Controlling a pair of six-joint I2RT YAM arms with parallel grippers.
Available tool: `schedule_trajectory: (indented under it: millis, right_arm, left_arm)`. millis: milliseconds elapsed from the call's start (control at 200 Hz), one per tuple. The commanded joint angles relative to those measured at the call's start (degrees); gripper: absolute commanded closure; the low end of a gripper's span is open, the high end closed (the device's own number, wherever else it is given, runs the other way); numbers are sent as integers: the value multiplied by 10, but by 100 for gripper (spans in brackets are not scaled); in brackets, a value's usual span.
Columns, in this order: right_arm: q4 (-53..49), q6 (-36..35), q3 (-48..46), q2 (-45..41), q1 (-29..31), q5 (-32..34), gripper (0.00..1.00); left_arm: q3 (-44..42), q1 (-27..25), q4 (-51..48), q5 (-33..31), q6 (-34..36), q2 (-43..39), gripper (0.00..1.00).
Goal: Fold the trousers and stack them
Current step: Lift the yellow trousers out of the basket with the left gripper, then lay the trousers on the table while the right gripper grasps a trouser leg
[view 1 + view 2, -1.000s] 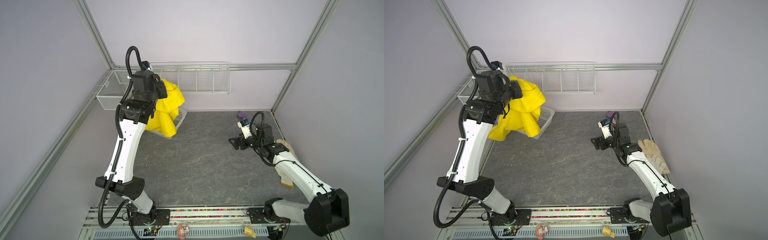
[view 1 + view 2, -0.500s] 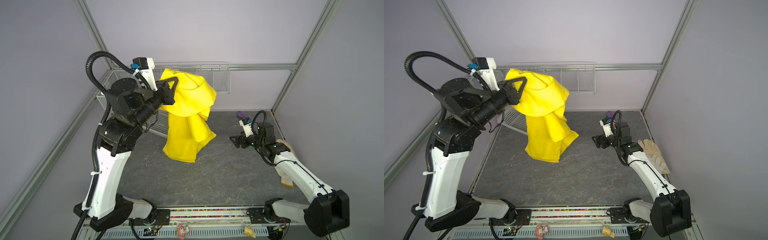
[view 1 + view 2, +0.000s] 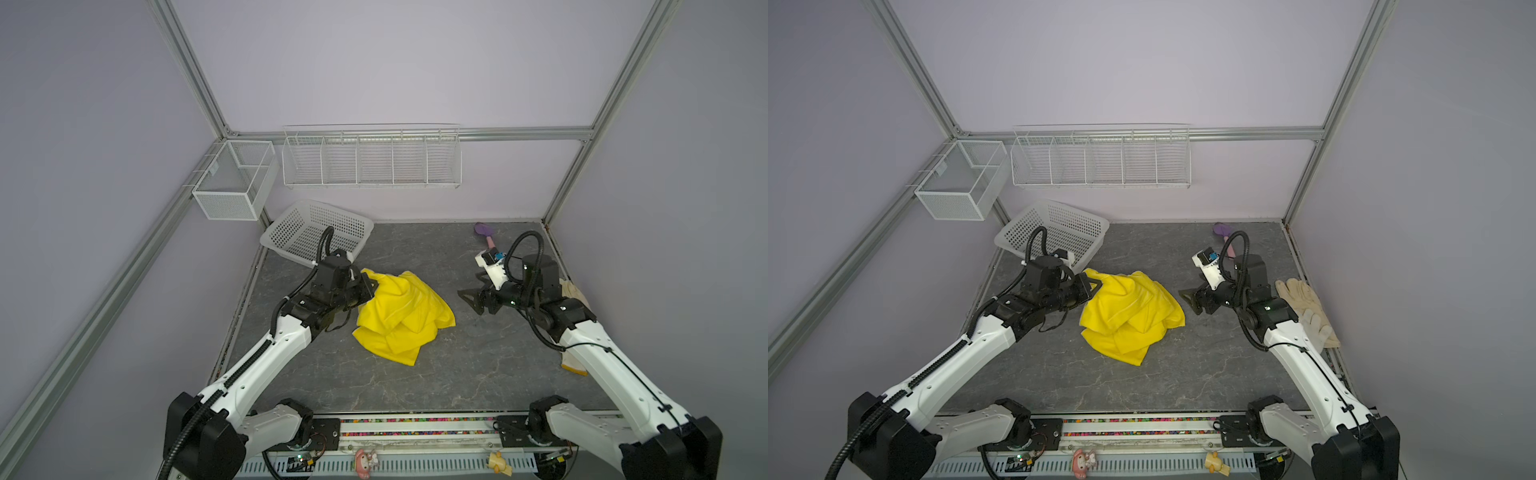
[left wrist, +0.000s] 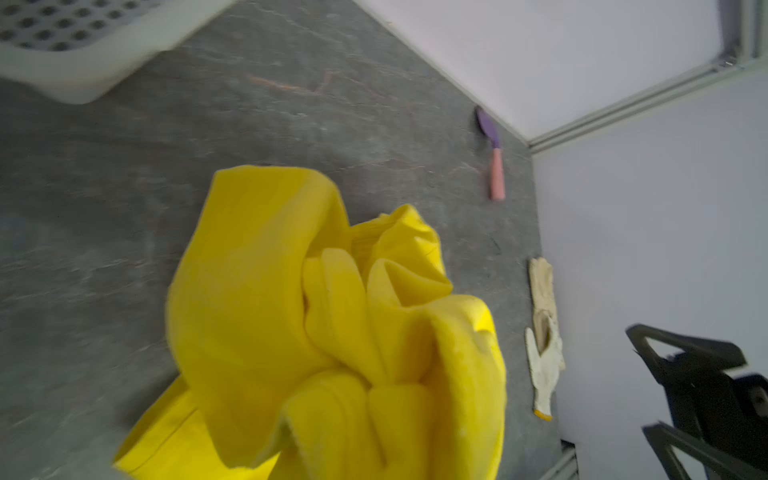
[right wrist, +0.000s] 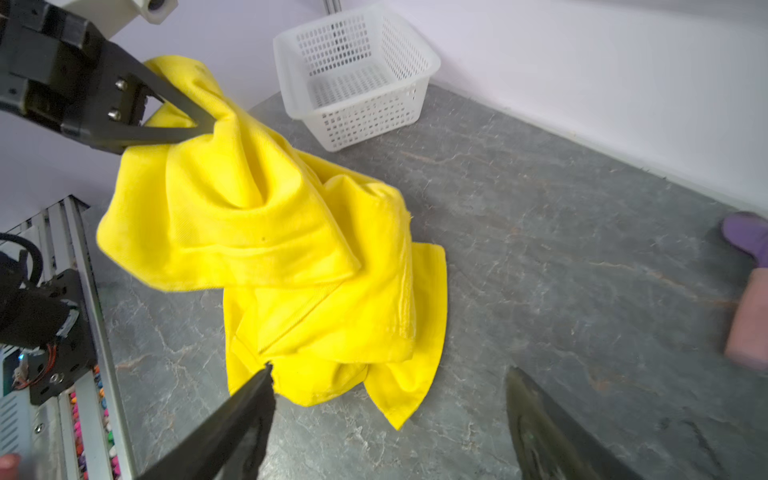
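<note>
The bright yellow cloth trousers [image 3: 403, 320] lie in a crumpled heap near the middle of the dark grey marbled bench [image 3: 457, 374], with one bunched corner lifted off it. The left gripper [image 3: 372, 290] is clenched on that corner, on the side facing the white perforated plastic basket [image 3: 286, 237] in the far left corner. The right gripper [image 3: 470, 302] hangs released, jaws spread wide, grasping nothing, near the heap's other side but apart from it. Cream work gloves [image 3: 1308, 299] lie by the right wall.

Trousers' [image 3: 399, 316] legs seemingly buried under folds.
</note>
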Motion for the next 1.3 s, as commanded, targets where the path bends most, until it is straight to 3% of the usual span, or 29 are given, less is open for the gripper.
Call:
schedule_trajectory:
  millis: [0,60,160,180,265,430,580,700,800,994,1174,1294]
  right_arm:
    - [13,8,-34,22,20,-4,11]
    - [24,16,-42,39,40,14,11]
    - [52,56,-46,87,65,30,10]
    - [63,69,-47,98,70,35,9]
    - [106,100,-41,147,84,43,8]
    - [123,83,2,250,97,27,6]
    - [125,55,63,336,100,4,0]
    - [126,44,109,401,103,-14,8]
    - [129,31,135,441,114,-18,13]
    - [173,53,148,479,123,-41,44]
    - [169,45,137,440,115,-23,74]
    - [159,43,115,397,104,-17,81]
  left_arm:
    - [-31,30,-84,-116,-31,-54,100]
    - [-41,33,-148,-163,-32,-56,100]
    - [-56,46,-225,-220,-37,-55,88]
    - [-56,48,-236,-229,-39,-55,82]
    - [-54,53,-268,-253,-43,-62,41]
    - [-37,54,-305,-258,-12,-81,19]
    - [-24,54,-297,-210,23,-116,12]
    - [-31,44,-284,-162,41,-115,8]
    - [-44,-3,-261,-162,46,-99,7]
    - [-86,-77,-198,-173,40,-38,7]
    - [-111,-130,-124,-188,34,18,7]
    - [-120,-157,-67,-184,31,72,8]
